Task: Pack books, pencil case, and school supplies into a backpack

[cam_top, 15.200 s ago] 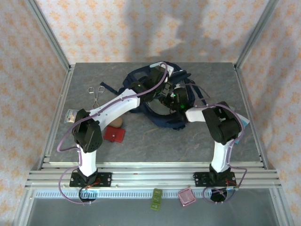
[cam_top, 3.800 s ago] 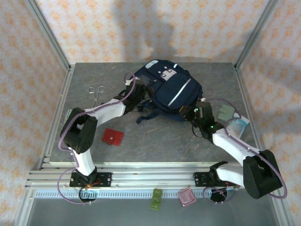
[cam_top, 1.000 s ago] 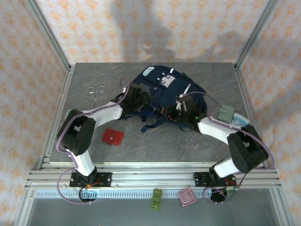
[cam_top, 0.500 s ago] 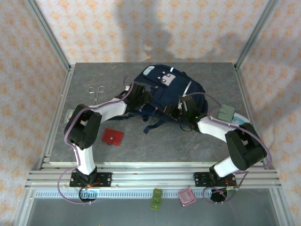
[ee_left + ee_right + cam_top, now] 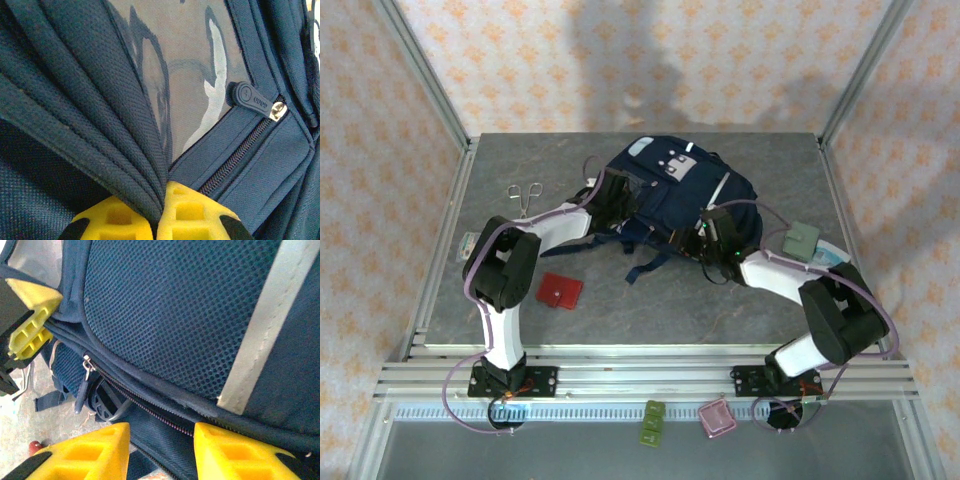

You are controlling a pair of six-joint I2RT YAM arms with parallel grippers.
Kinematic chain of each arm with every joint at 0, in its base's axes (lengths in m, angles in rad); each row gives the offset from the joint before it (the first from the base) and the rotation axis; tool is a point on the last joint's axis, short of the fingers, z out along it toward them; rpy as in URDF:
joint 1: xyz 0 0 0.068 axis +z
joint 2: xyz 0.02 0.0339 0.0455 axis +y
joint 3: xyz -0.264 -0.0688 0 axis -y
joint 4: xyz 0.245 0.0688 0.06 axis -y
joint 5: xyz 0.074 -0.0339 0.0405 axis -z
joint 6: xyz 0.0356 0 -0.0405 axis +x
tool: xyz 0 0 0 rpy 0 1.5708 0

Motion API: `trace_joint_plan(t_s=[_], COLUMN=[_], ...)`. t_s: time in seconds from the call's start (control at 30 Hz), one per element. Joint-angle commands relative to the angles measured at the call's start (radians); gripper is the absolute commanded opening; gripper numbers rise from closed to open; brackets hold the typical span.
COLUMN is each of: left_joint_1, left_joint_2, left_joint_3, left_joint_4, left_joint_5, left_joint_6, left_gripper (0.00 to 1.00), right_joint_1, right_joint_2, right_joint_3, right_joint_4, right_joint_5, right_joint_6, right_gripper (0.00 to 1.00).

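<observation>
The navy backpack [image 5: 682, 192] lies at the back middle of the table, grey panel up. My left gripper [image 5: 614, 196] is at its left side, shut on a pinched fold of navy fabric [image 5: 125, 150]; my left gripper [image 5: 164, 192] has its yellow pads pressed together just left of a closed zipper [image 5: 240, 152]. My right gripper [image 5: 712, 238] is at the bag's near right edge. In the right wrist view my right gripper [image 5: 162, 440] stands open, its fingers astride the zippered edge [image 5: 150, 410]. The red square supply [image 5: 561, 290] lies flat near the left arm. Books and pencil case are out of view.
Scissors [image 5: 525, 196] lie at the back left. A grey-green pouch [image 5: 801, 240] on a light blue item [image 5: 828, 259] sits at the right. A loose strap [image 5: 650, 265] trails toward me. A zipper pull [image 5: 81, 387] hangs near my right fingers.
My left gripper has closed on a fold of the backpack's fabric. The right gripper has barely moved.
</observation>
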Motion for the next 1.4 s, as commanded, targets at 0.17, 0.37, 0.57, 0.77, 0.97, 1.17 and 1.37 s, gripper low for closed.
trace_joint_plan(t_s=[0.17, 0.37, 0.57, 0.77, 0.97, 1.17, 1.37], left_joint_1=[-0.005, -0.021, -0.031, -0.042, -0.043, -0.039, -0.039], left_joint_2=[-0.13, -0.176, -0.17, -0.162, -0.16, -0.153, -0.15], left_joint_3=[-0.038, -0.046, -0.052, -0.059, -0.07, -0.066, -0.064], left_joint_4=[0.016, 0.05, 0.078, 0.099, 0.109, 0.118, 0.132], left_joint_5=[0.096, 0.118, 0.136, 0.138, 0.135, 0.138, 0.149], left_joint_6=[-0.029, -0.055, -0.073, -0.086, -0.093, -0.093, -0.103], left_gripper=[0.0, 0.0, 0.0, 0.0, 0.0, 0.0, 0.0], right_joint_1=[0.07, 0.096, 0.115, 0.147, 0.154, 0.181, 0.211], right_joint_2=[0.045, 0.13, 0.202, 0.265, 0.312, 0.283, 0.334], right_joint_3=[0.133, 0.224, 0.298, 0.386, 0.442, 0.419, 0.463], right_joint_4=[-0.054, -0.074, -0.091, -0.155, -0.246, -0.232, -0.263], right_joint_5=[0.006, 0.034, 0.085, 0.186, 0.276, 0.287, 0.329], right_joint_6=[-0.013, 0.016, 0.037, 0.067, 0.109, 0.093, 0.085], right_gripper=[0.38, 0.39, 0.36, 0.26, 0.09, 0.1, 0.13])
